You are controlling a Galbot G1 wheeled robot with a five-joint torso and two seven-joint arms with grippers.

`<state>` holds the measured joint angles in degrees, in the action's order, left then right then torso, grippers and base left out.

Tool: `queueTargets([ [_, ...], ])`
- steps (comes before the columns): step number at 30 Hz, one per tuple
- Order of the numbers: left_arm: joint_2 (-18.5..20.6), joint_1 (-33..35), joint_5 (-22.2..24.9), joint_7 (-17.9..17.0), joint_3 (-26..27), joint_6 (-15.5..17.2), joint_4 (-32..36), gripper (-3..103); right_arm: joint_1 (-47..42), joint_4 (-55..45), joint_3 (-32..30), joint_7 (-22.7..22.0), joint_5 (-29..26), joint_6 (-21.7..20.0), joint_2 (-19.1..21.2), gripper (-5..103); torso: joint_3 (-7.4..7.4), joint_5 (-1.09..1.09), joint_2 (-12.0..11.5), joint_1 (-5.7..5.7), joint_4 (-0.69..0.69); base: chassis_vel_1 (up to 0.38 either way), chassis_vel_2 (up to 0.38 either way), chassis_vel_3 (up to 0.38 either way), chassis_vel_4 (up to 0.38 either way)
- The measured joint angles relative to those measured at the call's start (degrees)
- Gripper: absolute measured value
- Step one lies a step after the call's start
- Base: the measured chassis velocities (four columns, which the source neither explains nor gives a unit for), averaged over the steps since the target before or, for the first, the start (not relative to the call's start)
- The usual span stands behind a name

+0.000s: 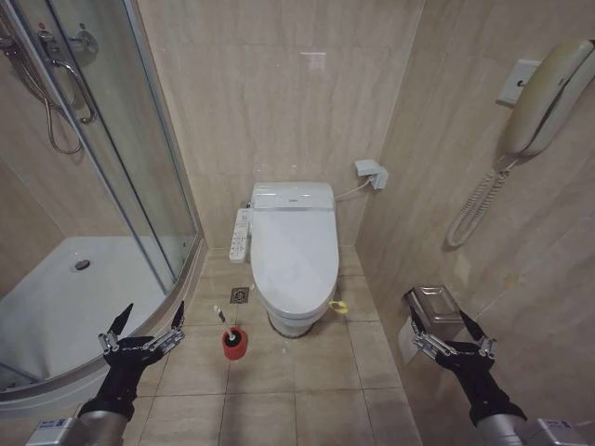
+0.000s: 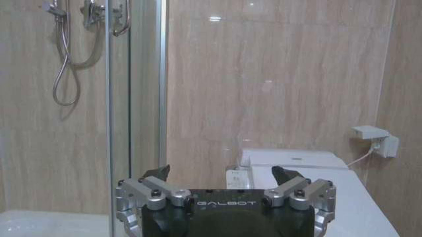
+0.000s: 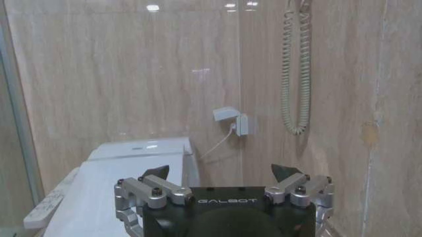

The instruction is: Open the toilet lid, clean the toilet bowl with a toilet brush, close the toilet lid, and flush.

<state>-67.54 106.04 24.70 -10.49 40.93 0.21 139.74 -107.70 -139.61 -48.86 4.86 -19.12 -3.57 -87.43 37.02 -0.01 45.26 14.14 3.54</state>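
The white toilet lid (image 1: 296, 251) lies shut over the toilet bowl (image 1: 296, 322) against the back wall, with a yellow-green band (image 1: 338, 306) at its front right edge. The toilet brush (image 1: 224, 322) stands in its round red holder (image 1: 233, 344) on the floor, left of the bowl's front. My left gripper (image 1: 153, 315) hangs open and empty left of the holder. My right gripper (image 1: 440, 321) is open and empty near the right wall. In the left wrist view the left gripper (image 2: 221, 173) faces the back wall. In the right wrist view the right gripper (image 3: 219, 172) faces the back wall.
A glass shower enclosure with a white tray (image 1: 65, 297) fills the left side. A long remote panel (image 1: 240, 234) sits beside the seat, and a floor drain (image 1: 240, 295) lies beside the bowl. A toilet paper holder (image 1: 429, 302) and a wall phone (image 1: 544, 93) hang on the right wall.
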Motion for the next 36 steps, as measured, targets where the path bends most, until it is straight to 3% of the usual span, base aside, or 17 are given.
queueTargets([
  [36, 0.0, 0.0, 0.0, 0.0, 0.0, 0.0, 0.0, 100, 0.0, 0.0, 0.0, 0.0, 0.0, 0.0, 0.0, 100, 0.00, 0.01, 0.0, 0.01, 0.00, 0.017, -0.018, -0.018, 0.016],
])
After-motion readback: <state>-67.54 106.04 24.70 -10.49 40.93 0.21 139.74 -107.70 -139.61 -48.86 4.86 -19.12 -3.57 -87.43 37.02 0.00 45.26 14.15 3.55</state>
